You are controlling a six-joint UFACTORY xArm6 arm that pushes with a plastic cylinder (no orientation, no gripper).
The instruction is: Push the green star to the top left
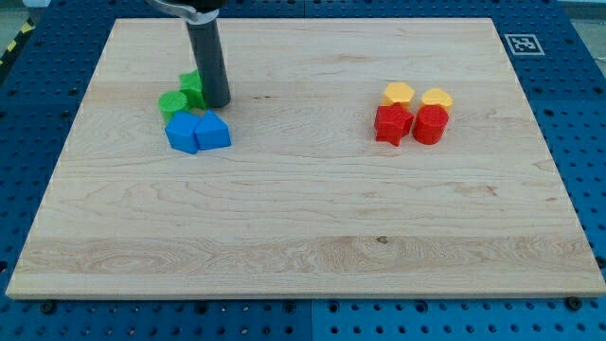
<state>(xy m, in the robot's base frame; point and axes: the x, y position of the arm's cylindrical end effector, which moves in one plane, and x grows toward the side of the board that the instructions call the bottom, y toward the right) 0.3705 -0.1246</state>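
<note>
The green star lies at the view's upper left on the wooden board, partly hidden by the dark rod. My tip rests on the board right against the star's right side. A round green block touches the star at its lower left. Two blue blocks sit side by side just below the green ones and below my tip.
At the view's right a cluster holds two yellow blocks above a red star and a red rounded block. A black-and-white marker sits off the board's top right corner. Blue perforated table surrounds the board.
</note>
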